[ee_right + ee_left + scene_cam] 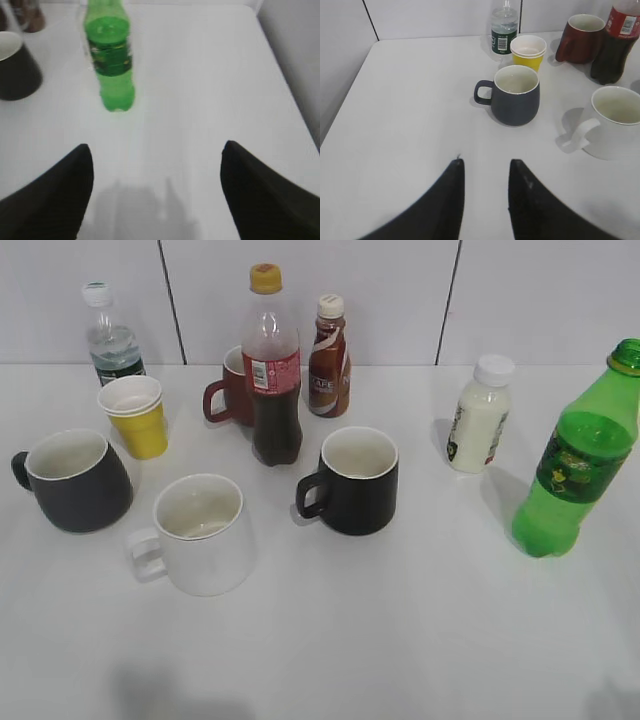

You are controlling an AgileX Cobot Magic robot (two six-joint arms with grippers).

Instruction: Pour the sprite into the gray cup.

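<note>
The sprite (580, 455), a tall green bottle with a green-yellow label, stands upright at the right of the table; it also shows in the right wrist view (111, 60). The gray cup (75, 480), dark and tapered with a white inside, stands at the left, handle to the left; it also shows in the left wrist view (515, 95). My left gripper (485, 165) is open and empty, a short way in front of the gray cup. My right gripper (157, 150) is wide open and empty, in front of the sprite. Neither gripper shows in the exterior view.
A white mug (200, 532), a black mug (352, 480), a cola bottle (273, 370), a red-brown mug (232, 388), a yellow paper cup (136, 415), a water bottle (108, 335), a brown drink bottle (329, 358) and a white bottle (479, 415) stand on the white table (400, 640).
</note>
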